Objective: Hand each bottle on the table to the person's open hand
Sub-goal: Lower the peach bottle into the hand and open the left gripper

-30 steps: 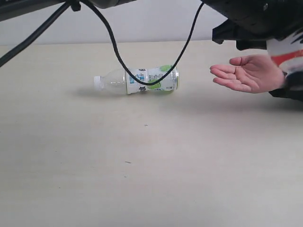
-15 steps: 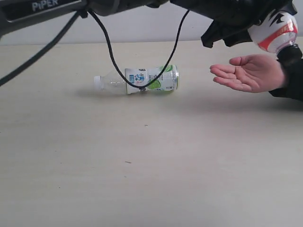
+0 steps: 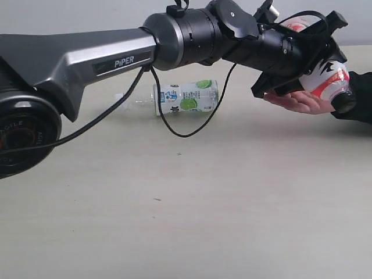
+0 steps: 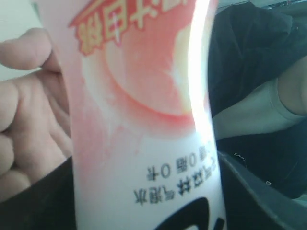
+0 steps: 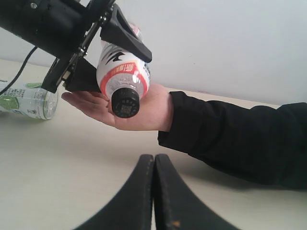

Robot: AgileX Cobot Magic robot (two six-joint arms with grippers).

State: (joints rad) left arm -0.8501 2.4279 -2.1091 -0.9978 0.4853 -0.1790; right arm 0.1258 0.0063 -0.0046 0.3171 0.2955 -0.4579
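Observation:
My left gripper point(image 3: 317, 58) reaches across to the right and is shut on the black-capped pink-red-and-white bottle point(image 3: 328, 78). It holds the bottle sideways right over the person's open hand point(image 3: 302, 103), cap point(image 5: 124, 103) pointing away from the arm. In the left wrist view the bottle point(image 4: 144, 120) fills the frame with the palm point(image 4: 24, 129) behind it. One white-capped lime-label bottle point(image 3: 186, 97) lies on its side on the table point(image 3: 174, 203). My right gripper point(image 5: 154, 160) is shut and empty, low over the table. The other bottles are out of view.
The person's black sleeve point(image 3: 360, 96) rests at the table's right edge. The left arm's grey body point(image 3: 87, 58) and its hanging black cable point(image 3: 186, 133) cross in front of the lying bottle.
The left arm has swung down into the exterior view and brought the pink-red bottle from above the hand down to the palm. The lime bottle and the hand have stayed put.

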